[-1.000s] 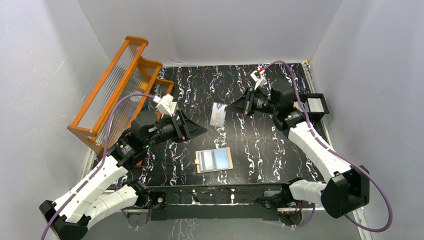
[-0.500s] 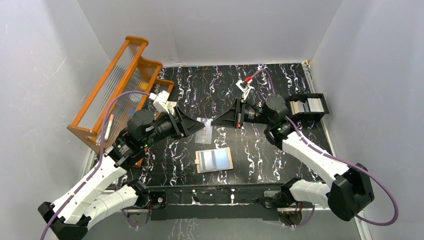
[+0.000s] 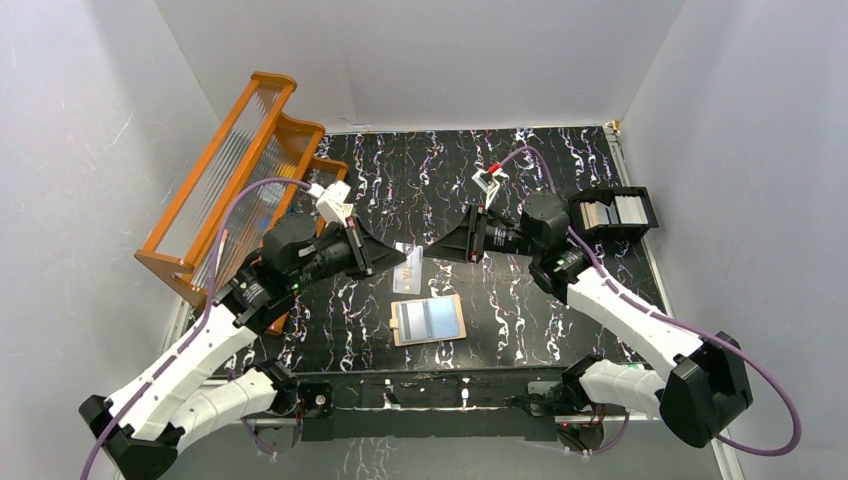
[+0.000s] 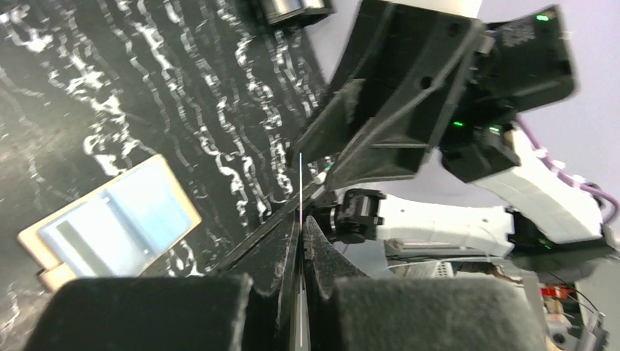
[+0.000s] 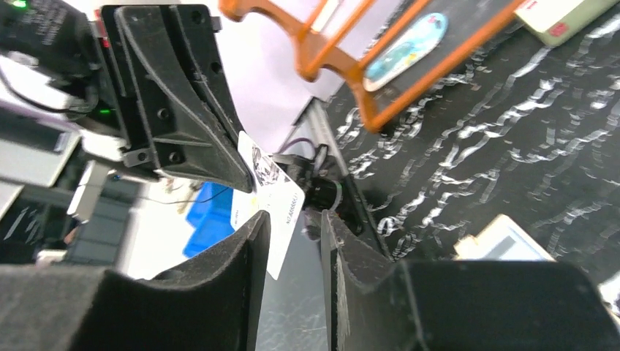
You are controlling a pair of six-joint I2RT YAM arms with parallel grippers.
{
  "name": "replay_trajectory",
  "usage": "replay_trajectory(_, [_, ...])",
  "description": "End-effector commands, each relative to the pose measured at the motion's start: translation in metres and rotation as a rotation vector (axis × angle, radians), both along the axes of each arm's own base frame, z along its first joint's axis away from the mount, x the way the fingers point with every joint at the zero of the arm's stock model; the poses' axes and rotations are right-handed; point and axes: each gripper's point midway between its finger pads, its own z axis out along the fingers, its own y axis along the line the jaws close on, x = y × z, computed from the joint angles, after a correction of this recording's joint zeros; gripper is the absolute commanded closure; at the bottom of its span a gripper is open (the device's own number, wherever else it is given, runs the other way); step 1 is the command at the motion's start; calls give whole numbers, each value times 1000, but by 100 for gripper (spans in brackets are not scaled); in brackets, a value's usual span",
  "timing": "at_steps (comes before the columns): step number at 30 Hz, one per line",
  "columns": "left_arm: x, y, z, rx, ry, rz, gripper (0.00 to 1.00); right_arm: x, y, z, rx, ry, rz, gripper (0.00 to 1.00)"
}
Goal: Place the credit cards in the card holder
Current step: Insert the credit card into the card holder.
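A white credit card (image 3: 407,270) hangs above the table's middle, pinched along its left edge by my left gripper (image 3: 388,262), which is shut on it. In the left wrist view the card (image 4: 300,179) shows edge-on as a thin white line rising from the left gripper (image 4: 301,219). My right gripper (image 3: 434,245) faces it from the right. Its jaws stand open around the card's (image 5: 272,196) free end, which lies close to the left finger (image 5: 252,248) of the right gripper (image 5: 294,216). The tan card holder (image 3: 429,320) lies open on the table just below, clear pockets up.
A black compartment tray (image 3: 640,226) with more cards (image 3: 612,210) sits at the right edge. An orange rack (image 3: 235,165) stands along the left wall. A white box with a red mark (image 5: 563,16) lies beside the rack. The grey enclosure walls are close on both sides.
The right gripper carried the card left and down to the left gripper. The left gripper shut on it, and the right gripper's jaws opened.
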Motion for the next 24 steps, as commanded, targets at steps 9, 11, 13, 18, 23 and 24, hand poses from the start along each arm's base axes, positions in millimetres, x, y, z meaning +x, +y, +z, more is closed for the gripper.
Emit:
replay_trajectory(9, [28, 31, -96, 346, 154, 185, 100, 34, -49, -113, -474, 144, -355, 53])
replay_trajectory(11, [26, 21, -106, 297, 174, 158, 100, 30, -55, -140, -542, 197, -363, 53])
replay_trajectory(13, [23, 10, -116, 234, 205, 128, 100, 30, -61, -161, -595, 228, -383, 53])
replay_trajectory(18, [22, 0, -149, 221, 310, 88, 100, 28, -70, -210, -720, 297, -391, 53])
replay_trajectory(23, [21, 2, -162, 153, 349, 86, 100, 25, -76, -242, -787, 329, -396, 52])
replay_trajectory(24, [21, 3, -165, 140, 365, 87, 100, 23, -76, -245, -791, 335, -391, 52])
